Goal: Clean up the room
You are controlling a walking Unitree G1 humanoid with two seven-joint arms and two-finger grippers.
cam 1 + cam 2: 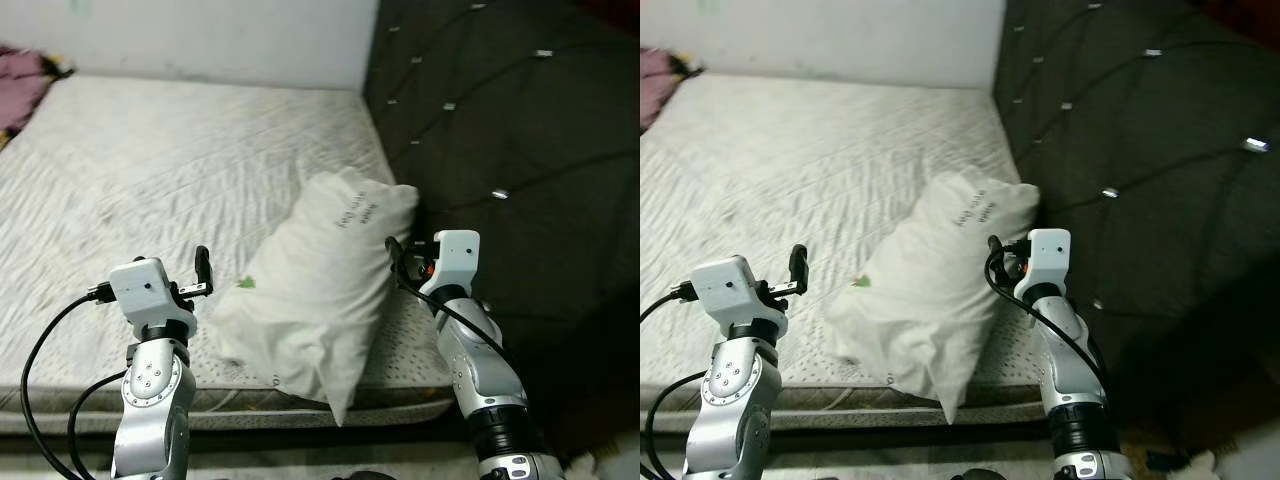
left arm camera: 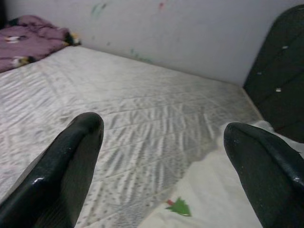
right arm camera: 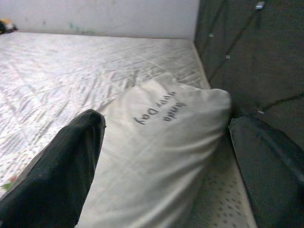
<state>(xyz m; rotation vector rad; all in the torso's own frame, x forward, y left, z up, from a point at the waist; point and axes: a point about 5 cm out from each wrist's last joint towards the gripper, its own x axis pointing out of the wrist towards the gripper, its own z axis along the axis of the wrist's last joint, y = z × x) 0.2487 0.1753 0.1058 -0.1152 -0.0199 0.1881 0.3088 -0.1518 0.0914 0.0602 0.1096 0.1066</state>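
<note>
White pillow [image 1: 320, 295] slumped on mattress [image 1: 150, 170] beside dark headboard [image 1: 510, 150]

Pillow on mattress, near corner by headboard.
The pillow [image 1: 320, 290] lies on the mattress [image 1: 150, 170], its far end near the headboard [image 1: 500, 150] on the right. A wall [image 1: 220, 40] stands behind the mattress. A blanket [image 1: 20, 85] lies at the far left. The left gripper [image 1: 203, 272] is left of the pillow, the right gripper [image 1: 395, 255] right of it.

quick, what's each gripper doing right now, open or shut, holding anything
Left gripper: open, holding nothing, beside the pillow.
Right gripper: open, holding nothing, fingers beside the pillow's right edge.
</note>
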